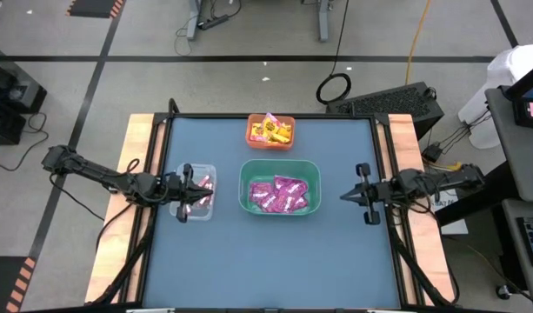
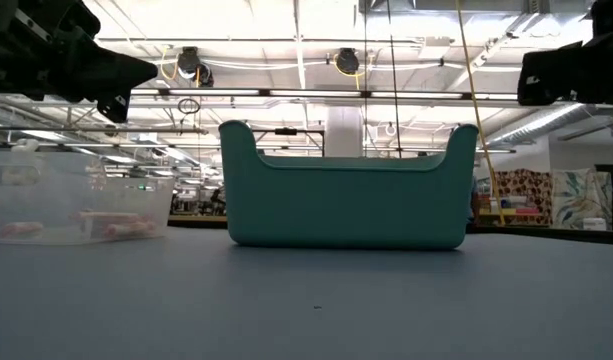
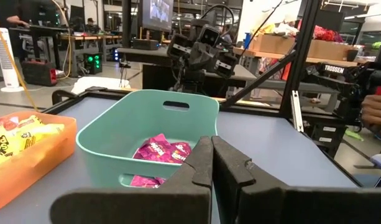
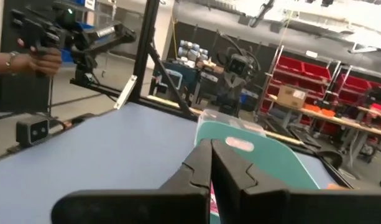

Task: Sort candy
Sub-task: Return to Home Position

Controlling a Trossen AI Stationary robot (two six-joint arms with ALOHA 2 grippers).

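Magenta-pink candy packets (image 1: 282,193) lie in the green bin (image 1: 247,187), which stands mid-table. Yellow candy packets (image 1: 271,130) fill the orange bin (image 1: 251,139) at the far edge. Pink-white candy sticks (image 2: 111,225) lie on the floor of the clear bin (image 1: 181,170), left of the green one. My left gripper (image 1: 207,185) is shut and empty, and hangs level above the clear bin, pointing at the green bin (image 3: 146,130). My right gripper (image 1: 344,196) is shut and empty, and hangs level to the right of the green bin, clear of the table.
Bare blue table top (image 1: 275,261) stretches along the near side and between the green bin and my right gripper. Wooden strips (image 1: 136,139) border the table's left and right sides. Beyond the table a person's hand (image 4: 38,59) holds a device.
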